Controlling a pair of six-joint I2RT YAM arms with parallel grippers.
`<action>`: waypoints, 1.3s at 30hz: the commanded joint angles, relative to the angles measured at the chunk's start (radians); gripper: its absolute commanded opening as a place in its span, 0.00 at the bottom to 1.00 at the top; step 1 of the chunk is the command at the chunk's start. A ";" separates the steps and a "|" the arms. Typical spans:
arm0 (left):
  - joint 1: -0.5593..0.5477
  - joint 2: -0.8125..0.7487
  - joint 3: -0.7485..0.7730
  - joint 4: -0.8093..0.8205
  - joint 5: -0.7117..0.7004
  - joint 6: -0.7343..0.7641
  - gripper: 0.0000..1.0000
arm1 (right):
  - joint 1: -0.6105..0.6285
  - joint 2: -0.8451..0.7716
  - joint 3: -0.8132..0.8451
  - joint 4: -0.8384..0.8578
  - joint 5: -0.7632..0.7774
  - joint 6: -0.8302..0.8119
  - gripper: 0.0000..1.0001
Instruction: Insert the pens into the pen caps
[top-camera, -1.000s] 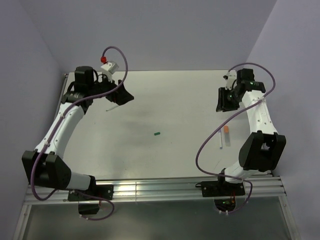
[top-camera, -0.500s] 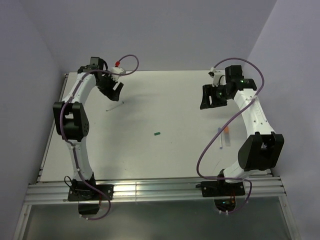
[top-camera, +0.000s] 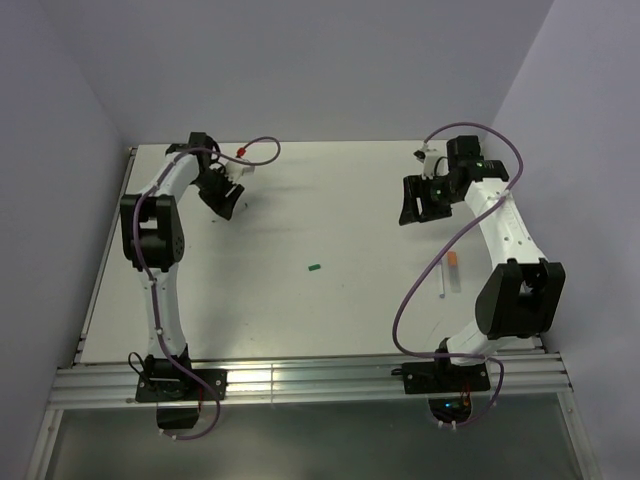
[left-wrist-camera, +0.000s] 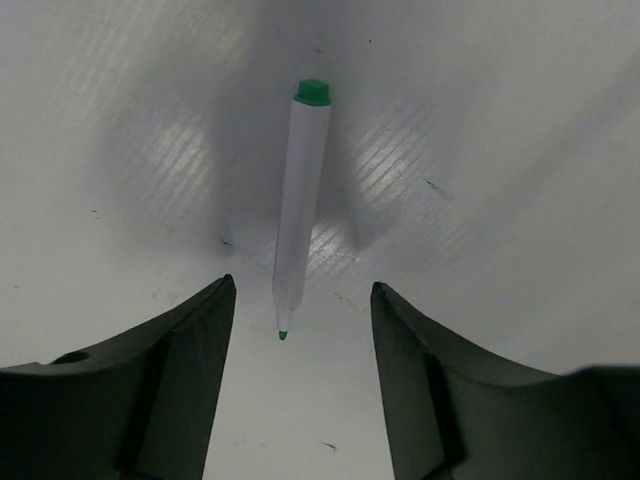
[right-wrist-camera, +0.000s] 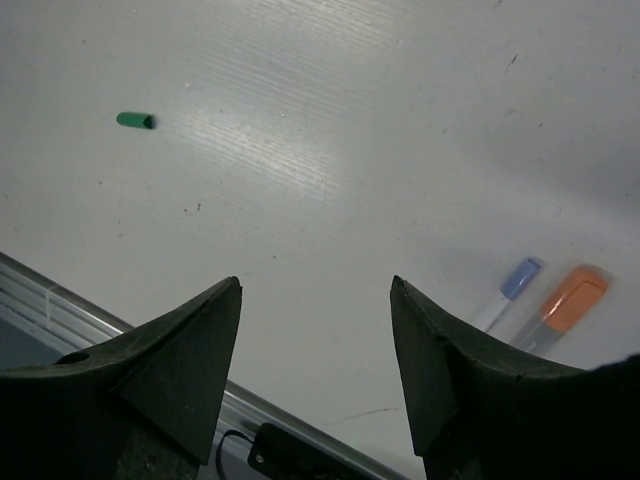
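Overhead, the left end effector (top-camera: 222, 197) is hovering at the far left of the desk (top-camera: 330, 200), while the green cap (top-camera: 314, 267) is lying mid-desk. At the left wrist, its parted, empty jaws are straddling a thin white pen (left-wrist-camera: 300, 200). The pen is probably light, stiff and slippery, best pinched mid-barrel. At the right wrist, the right end effector (right-wrist-camera: 315, 282) is hanging open and empty near an orange-ended pen (right-wrist-camera: 570, 300).

Pen (left-wrist-camera: 300, 210) lies far left, cap (top-camera: 314, 267) centre, two pens (top-camera: 443, 278) right.
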 joint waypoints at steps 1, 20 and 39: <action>0.000 0.025 -0.034 0.032 -0.016 0.043 0.60 | -0.003 0.013 0.026 0.024 -0.021 0.001 0.68; -0.178 -0.419 -0.612 0.370 -0.130 0.350 0.00 | 0.008 0.082 0.171 0.067 -0.190 0.035 0.82; -0.423 -1.383 -1.436 1.026 0.271 1.438 0.00 | 0.462 0.050 0.044 0.145 -0.513 0.064 0.72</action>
